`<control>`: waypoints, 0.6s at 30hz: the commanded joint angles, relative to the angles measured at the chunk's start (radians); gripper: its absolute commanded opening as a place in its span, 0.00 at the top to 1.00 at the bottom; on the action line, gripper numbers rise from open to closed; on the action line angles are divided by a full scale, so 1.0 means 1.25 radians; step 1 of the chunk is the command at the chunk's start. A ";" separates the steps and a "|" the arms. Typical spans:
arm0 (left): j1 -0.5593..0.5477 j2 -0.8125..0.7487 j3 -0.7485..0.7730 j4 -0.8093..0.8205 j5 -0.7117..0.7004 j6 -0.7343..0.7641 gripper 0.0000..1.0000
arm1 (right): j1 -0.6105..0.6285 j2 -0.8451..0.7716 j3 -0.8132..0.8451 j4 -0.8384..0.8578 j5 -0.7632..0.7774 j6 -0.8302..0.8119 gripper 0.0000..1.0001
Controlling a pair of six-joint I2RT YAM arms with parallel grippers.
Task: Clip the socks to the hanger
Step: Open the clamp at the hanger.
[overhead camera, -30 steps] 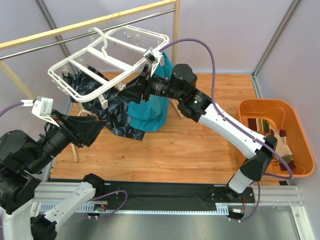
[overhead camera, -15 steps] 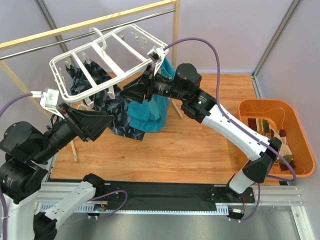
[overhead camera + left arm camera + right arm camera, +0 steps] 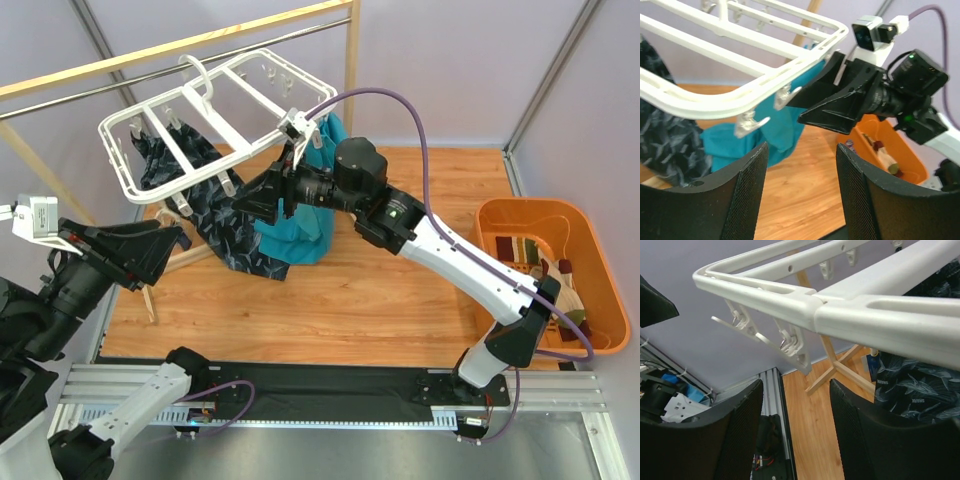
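Right claw (image 3: 796, 390) is spread wide with nothing in it. It's parked just under a corner of the big white plastic drying hanger (image 3: 880, 315), I'd guess to line up with the small white dangling clips (image 3: 790, 342) there. Left claw (image 3: 801, 150) is spread and empty too, pointed at the same edge from the other side. A teal cloth (image 3: 725, 142) and a dark navy patterned cloth (image 3: 665, 145) hang under the frame. The cream-and-maroon socks (image 3: 540, 262) are well apart, piled in the orange plastic tub (image 3: 525, 205) on the right, so nothing's been picked up yet.
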 commanded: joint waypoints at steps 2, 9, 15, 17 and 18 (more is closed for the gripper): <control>0.000 0.011 0.000 -0.035 -0.076 0.092 0.36 | 0.006 -0.012 0.019 -0.052 0.079 -0.078 0.40; 0.000 0.027 -0.007 0.004 -0.059 0.100 0.36 | 0.057 -0.027 -0.009 -0.058 0.179 -0.184 0.35; 0.000 0.038 -0.009 0.019 -0.040 0.089 0.36 | 0.101 -0.033 -0.052 0.032 0.281 -0.238 0.36; 0.000 0.038 -0.010 0.022 -0.035 0.086 0.36 | 0.118 -0.038 -0.082 0.083 0.318 -0.250 0.38; 0.000 0.038 -0.010 0.023 -0.032 0.085 0.36 | 0.120 -0.040 -0.089 0.091 0.330 -0.254 0.39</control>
